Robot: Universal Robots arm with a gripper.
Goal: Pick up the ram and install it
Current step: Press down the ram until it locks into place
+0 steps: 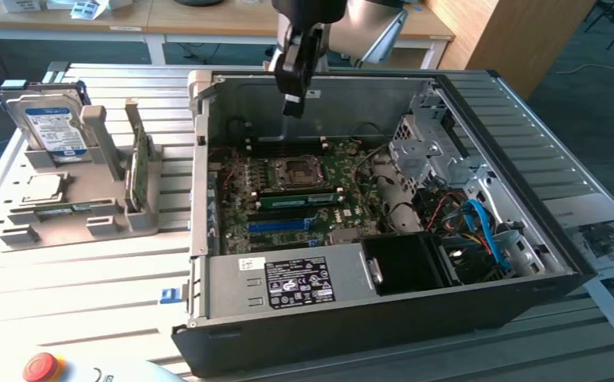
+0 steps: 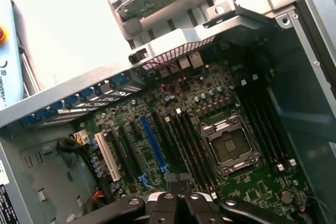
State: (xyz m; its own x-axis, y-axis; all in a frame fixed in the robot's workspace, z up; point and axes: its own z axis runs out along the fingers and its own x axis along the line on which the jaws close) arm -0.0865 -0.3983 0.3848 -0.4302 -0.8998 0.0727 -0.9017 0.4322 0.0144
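The gripper [image 1: 294,102] hangs shut and empty over the rear of the open case [image 1: 392,326], its fingertips in front of the back wall and its wrist camera looking down on the board's socket [image 2: 231,148] and the dark slots beside it. The ram [image 1: 137,169] stands on edge in the grey rack [image 1: 73,219] just outside the case, on the exterior view's left, next to the hard drive [image 1: 49,126]. A green strip [image 1: 301,198] lies in front of the socket inside the case; whether that is a stick already seated I cannot tell. By my reading the pick is not yet made. Taking the ram would call for the jaws to open, line up along the thin stick and come straight down, since the rack's posts stand close on both sides. Above the case and rack there is free room; inside, the case walls, drive cage [image 1: 429,155] and cables [image 1: 477,223] crowd the side away from the rack.
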